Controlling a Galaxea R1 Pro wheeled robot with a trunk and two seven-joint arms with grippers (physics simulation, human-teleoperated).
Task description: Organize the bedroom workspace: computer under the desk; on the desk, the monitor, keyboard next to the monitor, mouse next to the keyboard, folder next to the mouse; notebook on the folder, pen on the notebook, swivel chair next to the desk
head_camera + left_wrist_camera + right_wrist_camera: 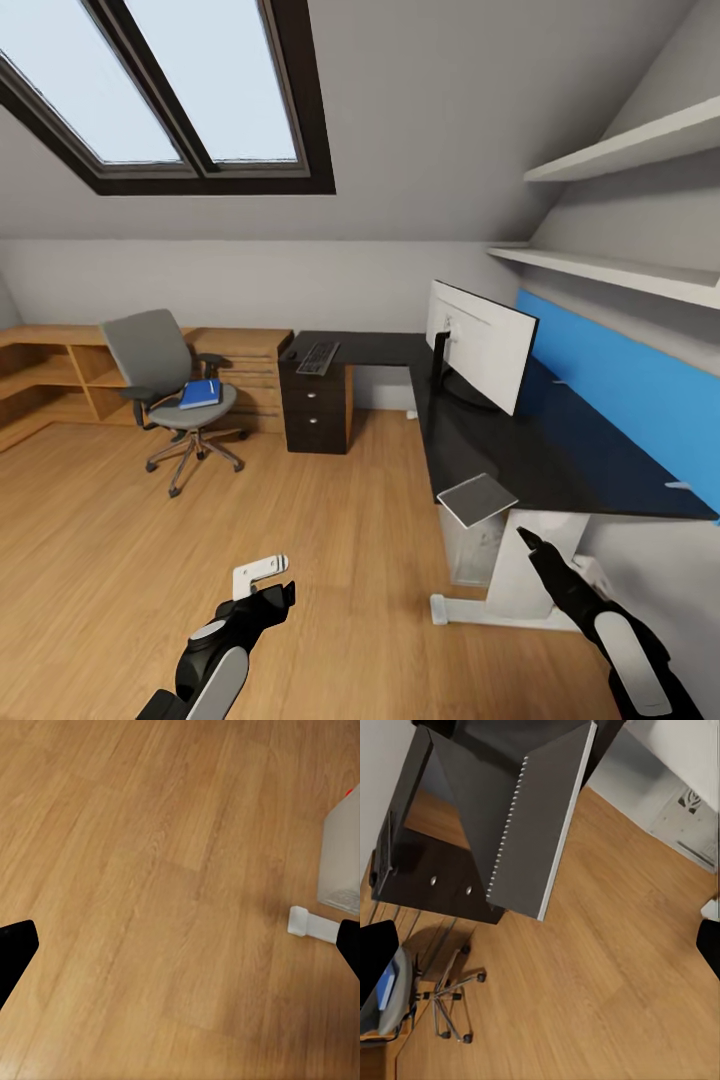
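The black-topped desk (560, 455) carries the wide monitor (482, 345), and on its far wing the keyboard (318, 357) with the small black mouse (291, 354) beside it. A grey notebook (477, 499) (529, 825) overhangs the desk's near corner. Under that corner stands the pale computer (468, 545) (341, 851). The swivel chair (160, 385) (405, 1001) stands apart at the left, the blue folder (200, 393) on its seat. My left gripper (265, 585) (183, 952) hangs open over bare floor. My right gripper (535, 548) (540, 952) is open just below the notebook. The pen is out of view.
A dark drawer unit (317, 405) with silver knobs sits under the desk's far wing. Low wooden shelving (60, 375) runs along the back wall behind the chair. White wall shelves (620, 270) hang above a blue panel (620, 385). The white desk foot (311, 924) lies on the wood floor (300, 540).
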